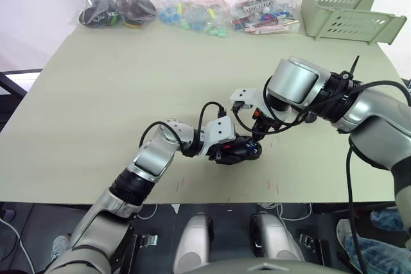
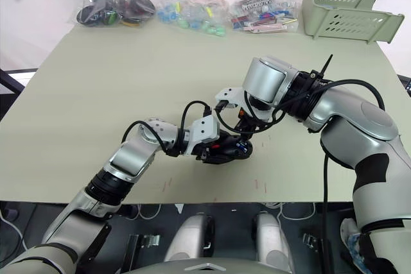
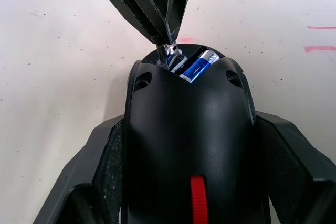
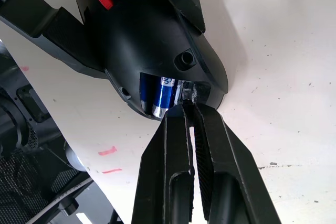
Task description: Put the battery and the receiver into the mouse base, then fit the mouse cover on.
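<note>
Mouse base [image 3: 189,145] sits near the surface's [image 1: 96,94] front edge, at about 6 o'clock from the surface's middle, clamped from both sides by the left end effector [image 1: 232,150], whose fingers [image 3: 105,166] are spread to the body's width and press its flanks. Its red patch [image 3: 197,203] lies at the end nearest that wrist. In the open recess at the far end lies the battery [image 3: 197,66], blue with a silvery cap, seated inside the mouse base.

Right end effector [image 4: 189,109] reaches down into the same recess just beside the battery. Its fingers [image 4: 163,161] are nearly pressed together, pinching the receiver [image 4: 188,92], a small silvery nub at the recess rim.

At 12 o'clock along the far edge lie clear bags of small parts [image 1: 192,12], with a green basket [image 1: 343,8] at about 1 o'clock.
</note>
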